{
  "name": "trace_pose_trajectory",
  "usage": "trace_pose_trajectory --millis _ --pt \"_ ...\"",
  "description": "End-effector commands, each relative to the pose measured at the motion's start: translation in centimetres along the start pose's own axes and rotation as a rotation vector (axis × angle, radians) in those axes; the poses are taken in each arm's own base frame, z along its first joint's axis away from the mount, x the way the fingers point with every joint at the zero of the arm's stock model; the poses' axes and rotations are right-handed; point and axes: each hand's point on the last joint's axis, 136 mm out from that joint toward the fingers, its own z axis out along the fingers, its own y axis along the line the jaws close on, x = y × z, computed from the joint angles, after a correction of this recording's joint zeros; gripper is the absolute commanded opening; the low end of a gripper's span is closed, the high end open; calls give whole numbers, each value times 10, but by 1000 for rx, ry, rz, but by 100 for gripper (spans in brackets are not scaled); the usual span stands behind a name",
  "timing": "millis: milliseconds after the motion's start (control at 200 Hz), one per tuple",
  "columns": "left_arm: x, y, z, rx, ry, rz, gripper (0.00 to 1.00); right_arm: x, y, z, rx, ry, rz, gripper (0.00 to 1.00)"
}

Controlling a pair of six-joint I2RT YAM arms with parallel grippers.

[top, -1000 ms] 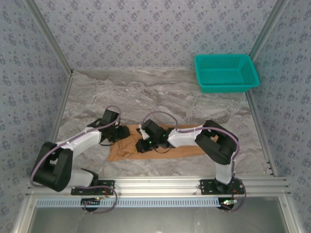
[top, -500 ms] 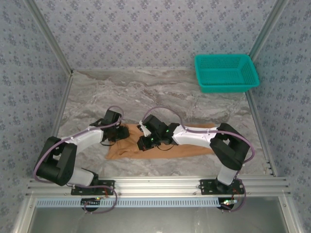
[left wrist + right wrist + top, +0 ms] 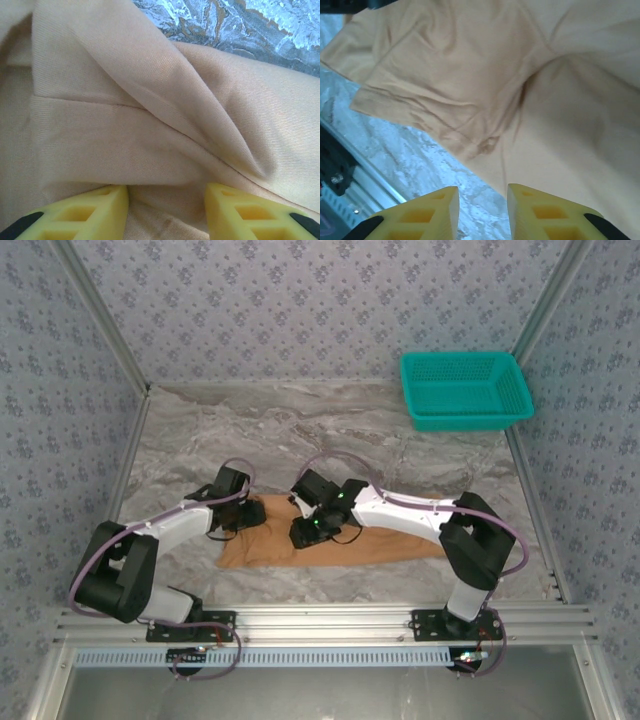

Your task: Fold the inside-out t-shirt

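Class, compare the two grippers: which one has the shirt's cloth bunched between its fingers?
The left gripper: t-shirt cloth fills the gap between its yellow fingers. The right gripper has a gap showing bare table past the shirt's edge.

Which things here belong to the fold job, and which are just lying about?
Job in hand:
- t-shirt, spread low in front of the arms
- left claw, fingers astride a ridge of the cloth
- right claw, open over the shirt's edge

Lying about:
- teal basket, far right corner, well apart from the shirt
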Motion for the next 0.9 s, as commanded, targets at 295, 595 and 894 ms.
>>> trace_pose_trajectory --millis 295,595,894 --pt "-27 -25 -49 83 -90 -16 49 -49 38 11 -205 -166 -65 28" --pt "24 -27 -64 212 3 -164 47 -81 -7 35 -220 -229 23 24" --pt "80 -16 -43 192 180 -186 41 -66 -50 62 -135 -136 85 22"
